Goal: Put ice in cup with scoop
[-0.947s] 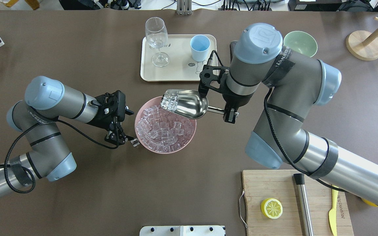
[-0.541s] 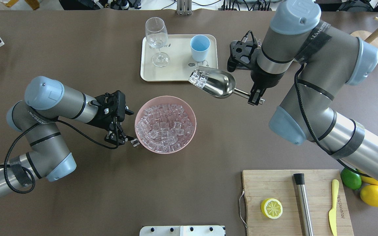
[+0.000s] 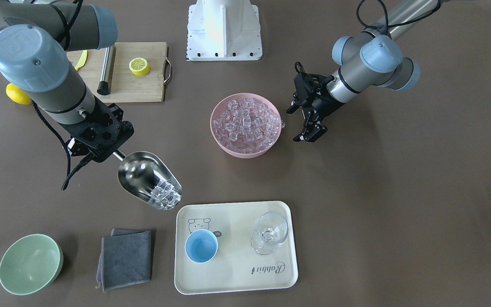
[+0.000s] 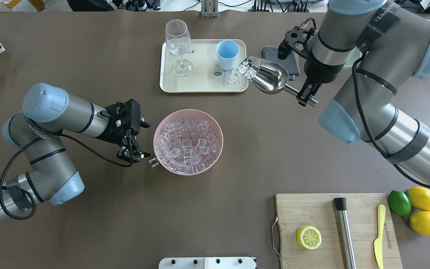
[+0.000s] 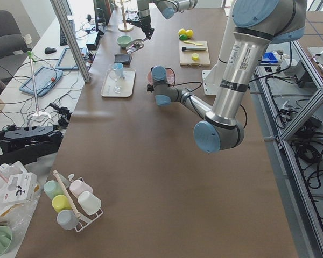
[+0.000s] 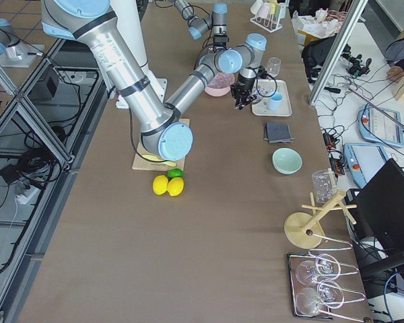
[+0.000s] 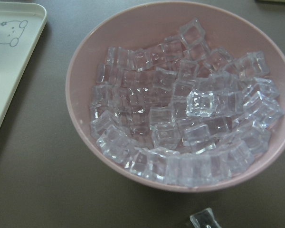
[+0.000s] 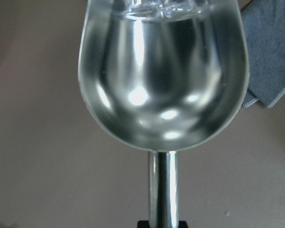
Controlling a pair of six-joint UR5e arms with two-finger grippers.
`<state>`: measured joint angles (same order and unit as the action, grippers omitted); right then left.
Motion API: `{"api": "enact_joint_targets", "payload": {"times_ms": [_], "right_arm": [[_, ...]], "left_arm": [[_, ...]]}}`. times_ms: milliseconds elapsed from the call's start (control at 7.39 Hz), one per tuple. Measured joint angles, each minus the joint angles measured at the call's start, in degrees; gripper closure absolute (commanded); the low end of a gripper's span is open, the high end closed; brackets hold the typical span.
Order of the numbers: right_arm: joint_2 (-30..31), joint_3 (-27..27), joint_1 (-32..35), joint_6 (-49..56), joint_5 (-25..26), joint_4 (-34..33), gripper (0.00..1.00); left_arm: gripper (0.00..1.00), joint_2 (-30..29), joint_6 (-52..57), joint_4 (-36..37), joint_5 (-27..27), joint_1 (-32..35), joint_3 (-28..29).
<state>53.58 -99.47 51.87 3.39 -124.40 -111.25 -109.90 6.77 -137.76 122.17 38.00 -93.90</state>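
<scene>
Carry step: right hand grips scoop handle, ice at lip, short of cup. Next you centre it, then tip.

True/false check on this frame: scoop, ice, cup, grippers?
1. The right gripper holds the scoop, with ice at its front lip. True.
2. The cup already contains ice. False: it looks empty.
3. One loose cube lies on the table beside the pink bowl. True.
4. The left gripper grips the bowl's rim. False: it is open beside the bowl, not touching.
5. The cup stands on the bare table. False: it stands on the cream tray.
</scene>
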Motion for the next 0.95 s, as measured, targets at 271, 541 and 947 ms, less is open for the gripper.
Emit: {"api": "enact_joint_targets", "payload": {"times_ms": [271,541,947], "right_arm": [[-5.83,6.94,1.35,-0.88,-0.03,-0.93,1.0],[-11.83,14.99,1.84,-1.09,0.95,-0.99,1.0],[-18.71,24.61,1.86,0.63,4.86,-2.96,1.0]], "left_arm": [[0.01,4.93,0.11,4.25,-0.04,0.73,-6.36],[0.0,8.22,0.25,11.79,0.0,3.37,-10.89],[0.0,14.34,1.01,18.37,1.14,9.44,-15.31]]}}
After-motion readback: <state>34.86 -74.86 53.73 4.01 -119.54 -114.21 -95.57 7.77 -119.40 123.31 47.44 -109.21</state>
